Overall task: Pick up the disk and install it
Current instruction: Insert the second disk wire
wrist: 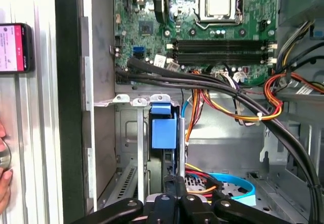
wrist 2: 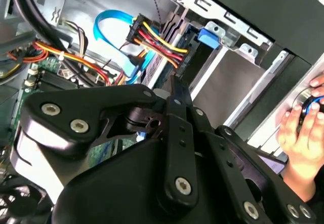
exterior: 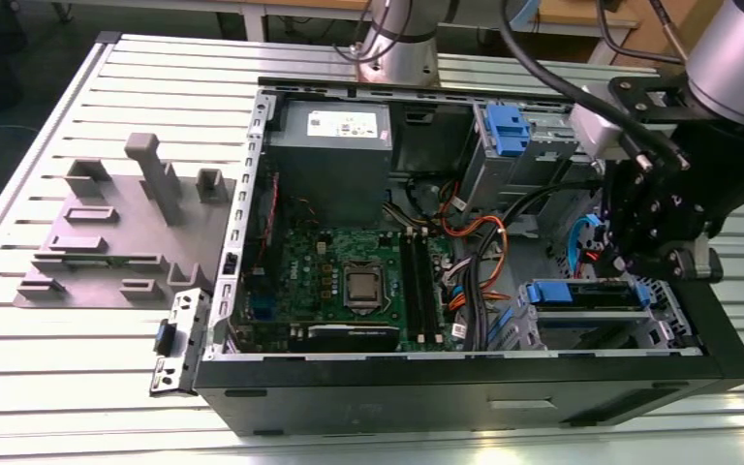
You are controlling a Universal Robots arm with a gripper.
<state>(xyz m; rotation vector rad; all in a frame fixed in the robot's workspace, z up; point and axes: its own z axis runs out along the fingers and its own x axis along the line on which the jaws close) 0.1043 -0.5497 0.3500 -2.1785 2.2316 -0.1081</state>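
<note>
We are seeing the pincer (wrist: 174, 196) closed with nothing gripped, hovering inside the open computer case (exterior: 476, 387); the disk (exterior: 588, 294) is sitting in the drive bay just beside it.

Fingers (wrist: 174, 204) cut off by the edge in the first wrist view, tips pressed together and hiding the lower part of the disk (wrist: 164, 128). In the exterior view, disk (exterior: 581, 294) not covered by the gripper (exterior: 650, 262) body, label not readable. Hand (wrist 2: 304, 133) cut by the edge in the second wrist view, holding something blue and round, too hidden to name. Phone (wrist: 15, 47) only partly inside the first wrist view. Bench (exterior: 62, 349) cropped in every view.
</note>
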